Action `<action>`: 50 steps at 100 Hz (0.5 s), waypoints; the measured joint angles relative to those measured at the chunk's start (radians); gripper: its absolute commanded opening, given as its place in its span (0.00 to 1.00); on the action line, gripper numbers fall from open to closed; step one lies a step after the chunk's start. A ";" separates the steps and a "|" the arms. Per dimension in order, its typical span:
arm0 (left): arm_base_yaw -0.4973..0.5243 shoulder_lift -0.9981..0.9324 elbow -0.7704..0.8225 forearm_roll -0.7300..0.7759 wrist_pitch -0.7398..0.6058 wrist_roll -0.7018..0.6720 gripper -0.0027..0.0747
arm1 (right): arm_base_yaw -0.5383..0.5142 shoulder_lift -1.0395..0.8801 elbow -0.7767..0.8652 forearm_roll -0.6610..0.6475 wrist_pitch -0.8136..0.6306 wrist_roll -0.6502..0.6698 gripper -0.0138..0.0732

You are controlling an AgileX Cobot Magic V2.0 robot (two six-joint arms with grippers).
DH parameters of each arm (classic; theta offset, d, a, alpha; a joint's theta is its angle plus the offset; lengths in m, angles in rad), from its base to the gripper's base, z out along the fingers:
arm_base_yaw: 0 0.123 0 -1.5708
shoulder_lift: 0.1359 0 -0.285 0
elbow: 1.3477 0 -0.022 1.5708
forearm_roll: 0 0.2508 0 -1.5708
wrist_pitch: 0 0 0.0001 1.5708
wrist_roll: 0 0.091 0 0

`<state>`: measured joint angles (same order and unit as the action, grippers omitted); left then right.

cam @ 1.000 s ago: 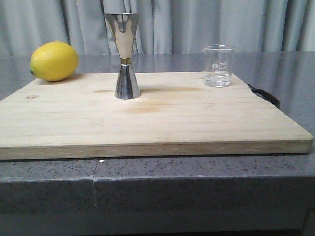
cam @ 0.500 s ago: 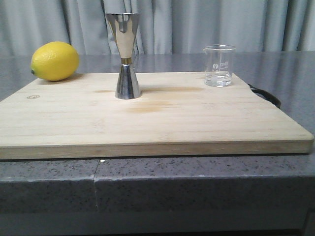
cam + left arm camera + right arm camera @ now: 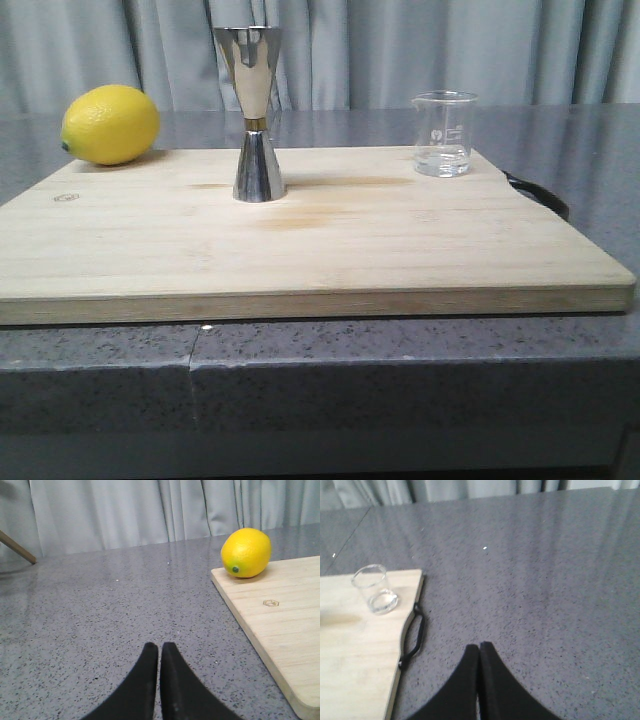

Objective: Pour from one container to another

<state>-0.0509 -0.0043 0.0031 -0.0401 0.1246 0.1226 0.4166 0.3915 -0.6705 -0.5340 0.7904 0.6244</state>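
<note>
Over bare countertop, left tool [image 3: 160,652] closed and empty, right tool [image 3: 479,652] likewise, beaker [image 3: 375,590] untouched.

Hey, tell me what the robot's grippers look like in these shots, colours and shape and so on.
Only the fingertips show, one pair in each wrist view. The left gripper has two matte black fingers that curve and taper to narrow tips. The right gripper looks the same: plain black, smooth, tapered. No markings, cables or pads are visible, and the front view shows neither arm.
</note>
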 measured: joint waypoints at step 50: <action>0.000 0.000 0.000 0.000 0.000 0.000 0.01 | -0.422 -0.383 0.631 0.126 -0.816 0.015 0.07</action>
<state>-0.0509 -0.0043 0.0031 -0.0401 0.1246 0.1226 -0.0056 0.0088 -0.0391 -0.4084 -0.0252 0.6393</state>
